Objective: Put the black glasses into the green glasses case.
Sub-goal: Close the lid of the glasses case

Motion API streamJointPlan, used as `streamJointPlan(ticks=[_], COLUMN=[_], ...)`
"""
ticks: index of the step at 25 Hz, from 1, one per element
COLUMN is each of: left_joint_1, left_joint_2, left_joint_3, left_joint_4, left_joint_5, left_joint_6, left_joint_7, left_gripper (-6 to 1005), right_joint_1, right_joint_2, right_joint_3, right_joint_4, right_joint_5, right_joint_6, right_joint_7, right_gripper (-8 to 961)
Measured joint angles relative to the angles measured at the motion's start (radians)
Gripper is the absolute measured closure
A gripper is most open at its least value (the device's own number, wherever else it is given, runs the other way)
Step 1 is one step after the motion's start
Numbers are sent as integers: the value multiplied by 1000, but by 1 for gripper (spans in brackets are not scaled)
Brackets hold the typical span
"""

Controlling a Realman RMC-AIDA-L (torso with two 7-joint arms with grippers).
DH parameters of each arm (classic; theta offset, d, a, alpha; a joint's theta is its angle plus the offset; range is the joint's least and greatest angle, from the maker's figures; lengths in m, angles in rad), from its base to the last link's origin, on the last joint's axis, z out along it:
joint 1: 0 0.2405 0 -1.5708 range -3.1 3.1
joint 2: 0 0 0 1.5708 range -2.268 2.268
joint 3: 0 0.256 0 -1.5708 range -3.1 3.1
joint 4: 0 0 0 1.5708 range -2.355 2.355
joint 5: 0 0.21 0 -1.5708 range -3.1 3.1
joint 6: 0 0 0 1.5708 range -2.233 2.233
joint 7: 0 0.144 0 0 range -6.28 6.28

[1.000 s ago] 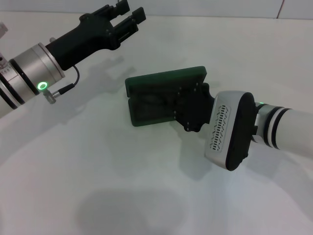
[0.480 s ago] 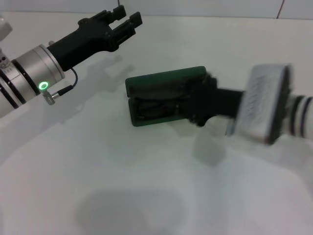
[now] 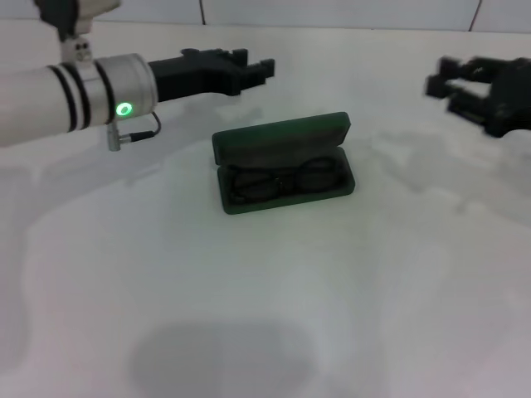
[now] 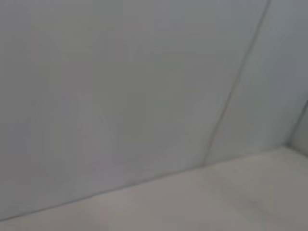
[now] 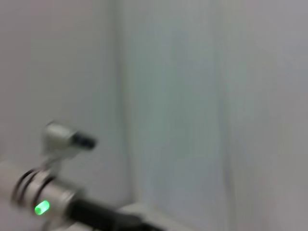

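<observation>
The green glasses case (image 3: pixel 282 133) lies open in the middle of the white table, lid raised at the back. The black glasses (image 3: pixel 282 182) lie inside its lower half, lenses side by side. My right gripper (image 3: pixel 448 83) is up at the far right, well clear of the case, blurred, fingers apart and empty. My left gripper (image 3: pixel 257 65) hovers behind and to the left of the case, fingers apart and empty. The left arm's wrist with its green light also shows in the right wrist view (image 5: pixel 42 208). The left wrist view shows only wall and table edge.
The white table (image 3: pixel 249 315) spreads in front of the case. A pale tiled wall (image 3: pixel 332 12) runs along the back. My left forearm (image 3: pixel 58 95) reaches in from the left edge above the table.
My right gripper has pulled back from the case to the far right, leaving the glasses inside. My left arm has swung so that its gripper lies closer behind the case.
</observation>
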Motion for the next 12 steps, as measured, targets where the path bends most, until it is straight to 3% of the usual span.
streamJointPlan(ticks=[5,12], left_joint_1=[-30,-44], left_joint_2=[-5,-5], left_joint_3=[67,150], left_joint_4=[23,24], left_joint_5=[95,121], left_joint_6=[-35,-41], left_joint_7=[-108,-143], left_gripper=[441,440], right_joint_1=[-46,-57], right_joint_2=[14,20], right_joint_3=[92,109], right_joint_4=[0,0], right_joint_5=[6,6], right_joint_6=[5,3], right_joint_7=[17,16], right_gripper=[658,420])
